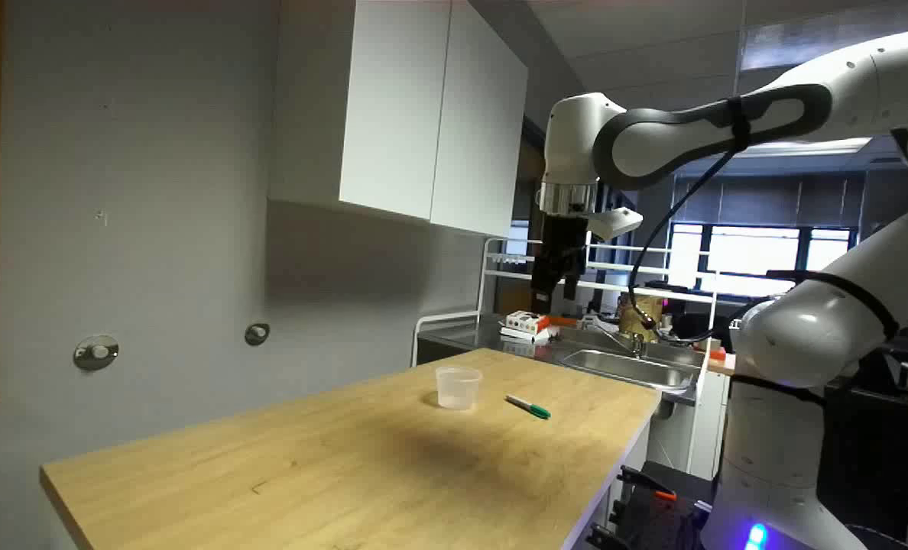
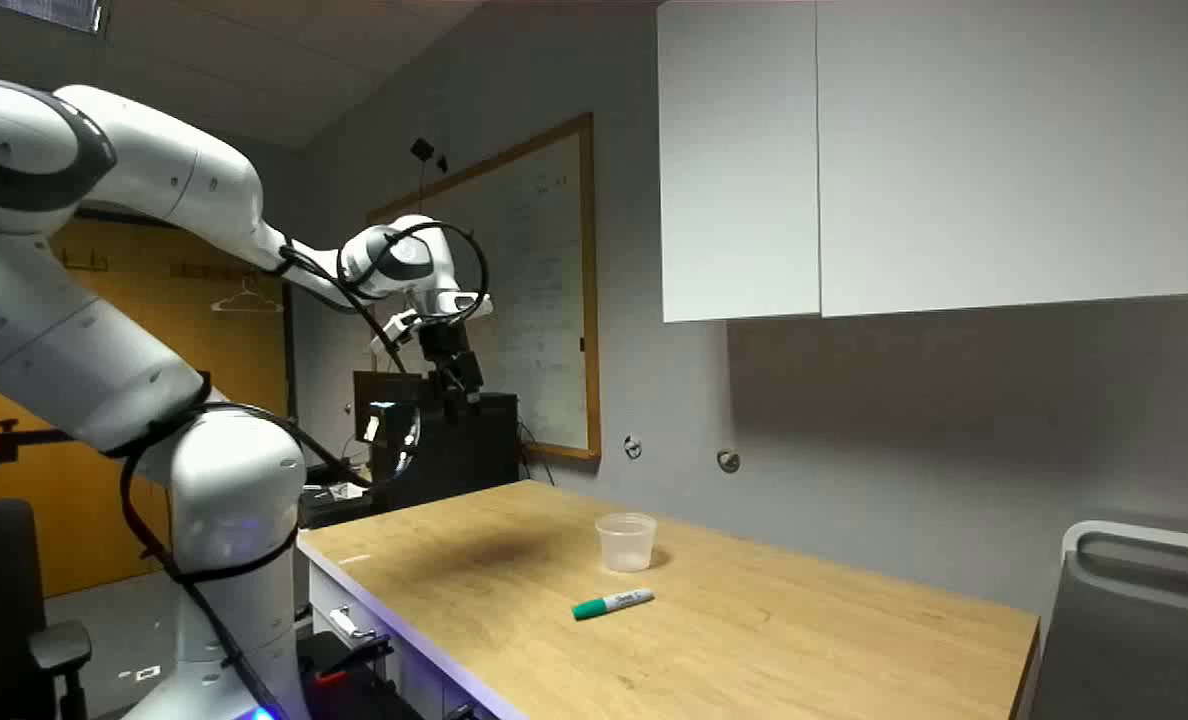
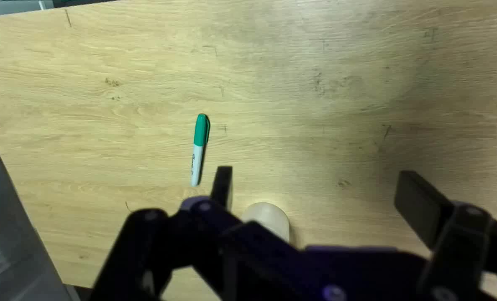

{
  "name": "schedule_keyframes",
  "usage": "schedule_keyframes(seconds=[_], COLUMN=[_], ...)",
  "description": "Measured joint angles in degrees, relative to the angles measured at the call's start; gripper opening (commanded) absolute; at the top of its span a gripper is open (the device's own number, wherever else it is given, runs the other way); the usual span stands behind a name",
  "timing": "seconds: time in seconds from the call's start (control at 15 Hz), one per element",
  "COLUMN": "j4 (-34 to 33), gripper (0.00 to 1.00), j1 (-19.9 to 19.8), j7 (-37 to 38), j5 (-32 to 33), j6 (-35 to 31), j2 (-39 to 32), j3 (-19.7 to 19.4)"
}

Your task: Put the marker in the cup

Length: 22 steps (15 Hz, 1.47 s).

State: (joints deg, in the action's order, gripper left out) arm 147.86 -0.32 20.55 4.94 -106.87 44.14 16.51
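The marker, white with a green cap, lies flat on the wooden table in both exterior views (image 1: 528, 406) (image 2: 612, 604) and in the wrist view (image 3: 198, 148). The small translucent cup stands upright beside it in both exterior views (image 1: 458, 388) (image 2: 626, 543). In the wrist view the cup (image 3: 269, 217) is partly hidden behind the gripper. My gripper is high above the table in both exterior views (image 1: 556, 294) (image 2: 464, 398). In the wrist view the gripper (image 3: 315, 184) has its fingers wide apart with nothing between them. The marker lies to the left of the left finger there.
The wooden table (image 1: 309, 473) runs along a grey wall. White wall cabinets (image 1: 400, 114) hang above its back side. A metal sink (image 1: 630, 370), a white rail and a small box (image 1: 526, 321) are beyond its far end. A grey cart (image 2: 1134, 620) stands at one table end.
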Motion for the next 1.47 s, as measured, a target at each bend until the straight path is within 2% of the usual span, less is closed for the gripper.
schedule_keyframes(seconds=[0.4,0.67,1.07,1.47], j4=[0.0,0.1,0.4,0.4], gripper=[1.0,1.0,1.0,1.0], j1=[0.3,0.0,-1.8,-3.7], j7=[0.0,-0.1,-1.8,-10.4], j5=[0.0,0.4,2.2,2.2], j6=[-0.2,-2.2,-10.0,-18.7], j2=[-0.5,-2.5,-7.5,-14.3], j3=[-0.3,-1.9,-7.9,-15.8])
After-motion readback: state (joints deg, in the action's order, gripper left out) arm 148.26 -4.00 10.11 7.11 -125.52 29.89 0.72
